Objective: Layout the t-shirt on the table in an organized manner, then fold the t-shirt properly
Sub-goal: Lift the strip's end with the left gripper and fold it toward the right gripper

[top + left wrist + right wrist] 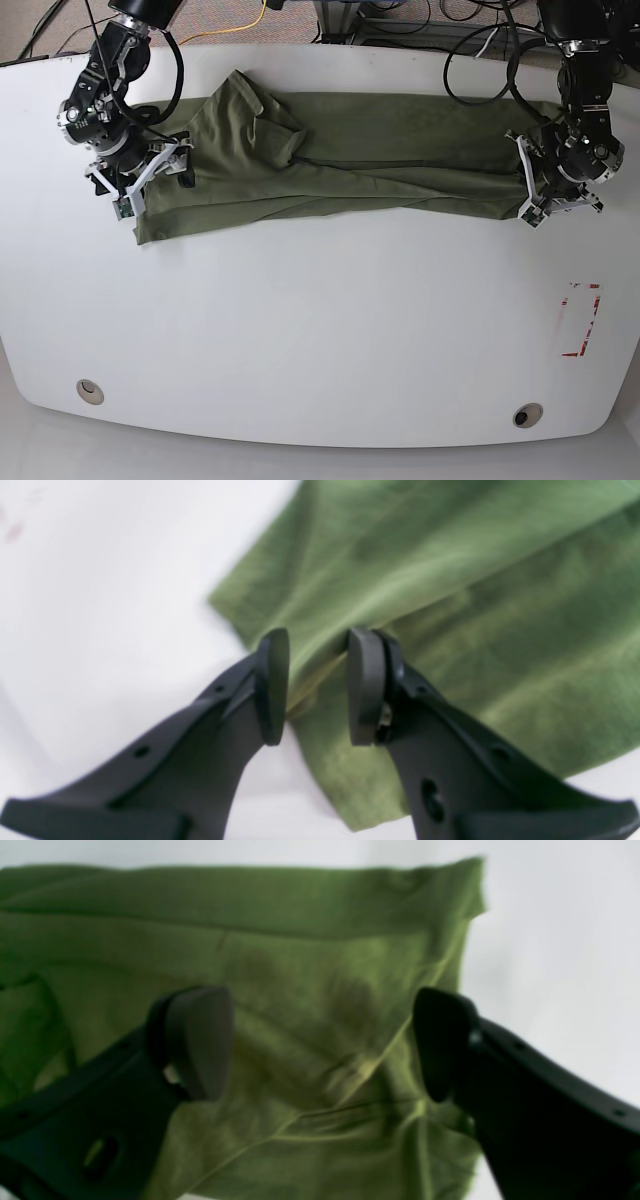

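Observation:
The olive-green t-shirt (pixel 380 160) lies stretched in a long wrinkled band across the far half of the white table (pixel 320 330), between my two arms. In the left wrist view my left gripper (pixel 318 685) is mostly shut at the shirt's (pixel 450 605) corner, and a raised fold of the fabric runs between its dark pads (pixel 272 685). The table (pixel 100 605) shows white beside it. My right gripper (pixel 320 1045) stands wide open well above the shirt's other end (pixel 310 940), with wrinkled cloth below the gap and nothing pinched.
A red-marked rectangle (pixel 581 320) sits near the table's right edge. Two round metal grommets (pixel 90 390) (pixel 527 415) lie near the front edge. Black cables (pixel 480 40) hang over the far edge behind the arms.

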`<state>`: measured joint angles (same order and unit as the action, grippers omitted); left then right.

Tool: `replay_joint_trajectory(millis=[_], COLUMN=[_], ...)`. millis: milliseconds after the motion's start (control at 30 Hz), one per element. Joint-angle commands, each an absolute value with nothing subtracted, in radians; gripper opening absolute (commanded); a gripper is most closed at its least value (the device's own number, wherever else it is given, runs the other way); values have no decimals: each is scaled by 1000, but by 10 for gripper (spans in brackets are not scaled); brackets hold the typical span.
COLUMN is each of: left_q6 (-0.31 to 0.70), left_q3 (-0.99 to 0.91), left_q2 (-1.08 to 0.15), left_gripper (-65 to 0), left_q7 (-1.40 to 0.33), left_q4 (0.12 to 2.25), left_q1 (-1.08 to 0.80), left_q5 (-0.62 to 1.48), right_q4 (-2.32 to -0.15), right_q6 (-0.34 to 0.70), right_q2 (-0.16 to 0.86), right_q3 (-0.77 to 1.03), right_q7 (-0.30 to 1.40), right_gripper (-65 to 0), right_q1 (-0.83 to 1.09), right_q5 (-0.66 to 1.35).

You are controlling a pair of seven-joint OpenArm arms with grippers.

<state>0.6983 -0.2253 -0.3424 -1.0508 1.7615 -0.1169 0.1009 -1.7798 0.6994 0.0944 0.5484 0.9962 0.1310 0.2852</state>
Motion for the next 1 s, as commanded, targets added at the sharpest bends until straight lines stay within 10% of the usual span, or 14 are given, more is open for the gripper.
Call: replay_joint_trajectory(millis=[0, 233, 967], left_q6=[698, 698, 698], left_q3=[-240, -309, -849], left_q2=[-357, -357, -363], left_gripper=[-465, -421, -281], left_q7=[-1043, -1043, -1280], left_q4=[1796, 1819, 1558], left_q1=[-108, -105, -35], left_q5=[101, 120, 639], right_q4=[-1753, -1658, -1633], right_q6=[698, 698, 698], right_q2=[108, 113, 114], right_q3=[552, 552, 552], right_q7=[977, 920, 917], right_gripper=[-208, -339, -311], right_q1=[119, 111, 137], right_q5=[292, 289, 288])
